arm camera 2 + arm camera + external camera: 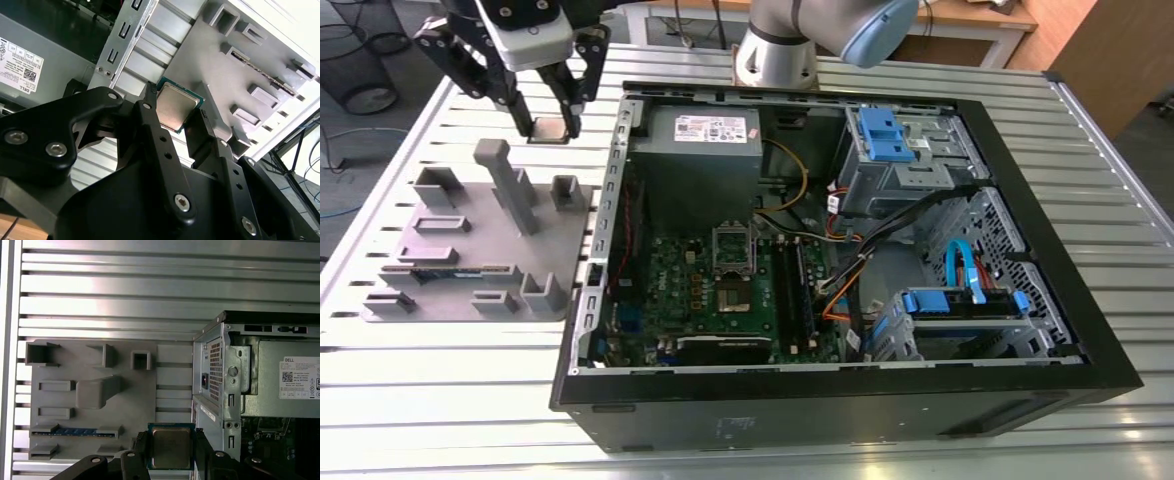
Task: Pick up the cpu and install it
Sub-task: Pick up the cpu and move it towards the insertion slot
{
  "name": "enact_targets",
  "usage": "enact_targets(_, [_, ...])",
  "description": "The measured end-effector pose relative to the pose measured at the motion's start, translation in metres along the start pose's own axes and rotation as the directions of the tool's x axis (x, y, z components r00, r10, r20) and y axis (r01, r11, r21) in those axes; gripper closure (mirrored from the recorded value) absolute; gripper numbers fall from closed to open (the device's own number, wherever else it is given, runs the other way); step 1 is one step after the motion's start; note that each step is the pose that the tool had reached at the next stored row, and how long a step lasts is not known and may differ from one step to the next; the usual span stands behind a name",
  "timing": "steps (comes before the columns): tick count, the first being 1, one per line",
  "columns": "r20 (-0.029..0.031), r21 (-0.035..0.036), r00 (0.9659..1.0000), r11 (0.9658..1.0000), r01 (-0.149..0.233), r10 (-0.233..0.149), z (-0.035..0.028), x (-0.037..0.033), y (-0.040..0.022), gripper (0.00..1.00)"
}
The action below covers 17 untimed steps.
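The cpu [171,447] is pinched between the two black fingers [157,135] of the gripper [550,126]. Its silvery top faces the wrist cameras, with a bit of green edge peeking out around it. So the claw is closed narrow on the chip, one finger on each opposite side. It hangs over the slatted metal table [440,400], just past the edge of the grey fixture plate [454,250]. It's also beside the outer wall of the open computer case [854,400], on the exterior view's left of it. The motherboard [680,290] inside is well apart from the chip. The thin blue strip [75,431] in the fixture is probably a RAM stick, hard to say.
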<state>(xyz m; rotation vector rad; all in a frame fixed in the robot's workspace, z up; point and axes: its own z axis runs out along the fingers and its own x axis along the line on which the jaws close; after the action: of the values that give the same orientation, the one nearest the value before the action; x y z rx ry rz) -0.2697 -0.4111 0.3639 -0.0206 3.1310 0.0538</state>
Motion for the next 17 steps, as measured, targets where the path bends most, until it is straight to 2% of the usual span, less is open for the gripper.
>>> enact_targets(3, [0.0, -0.0002, 1.0, 1.0, 0.0, 0.0, 0.0001, -0.0028, -0.0001, 0.53])
enact_targets(17, [0.0, -0.0001, 1.0, 1.0, 0.0, 0.0, 0.0005, -0.026, -0.0004, 0.53])
